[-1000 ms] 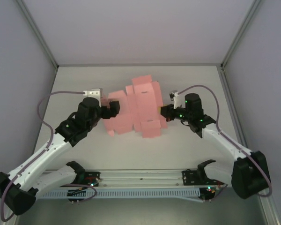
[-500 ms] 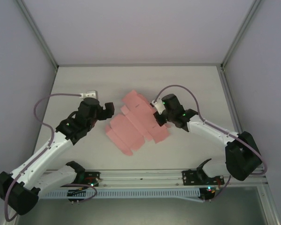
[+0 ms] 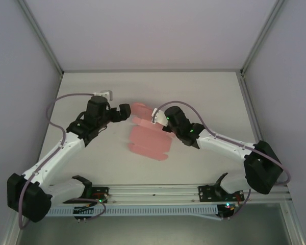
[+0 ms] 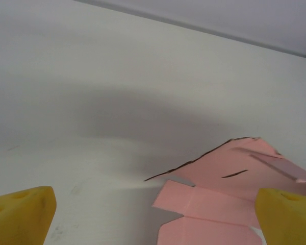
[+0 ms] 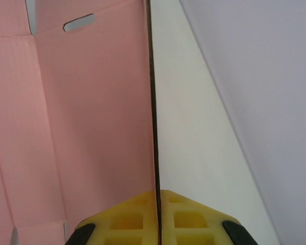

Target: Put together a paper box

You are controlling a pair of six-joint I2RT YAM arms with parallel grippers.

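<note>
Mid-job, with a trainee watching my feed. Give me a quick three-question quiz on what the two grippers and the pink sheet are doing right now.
1. True or false: the left gripper is clamped on the paper box.
2. What is the right gripper shut on? A) an edge of the paper box B) a grey cable C) nothing
3. Fill in: in the right wrist view, the paper box has a narrow cut ____ near the top of the picture.

Key:
1. False: its jaws stand wide open.
2. A
3. slot
</note>
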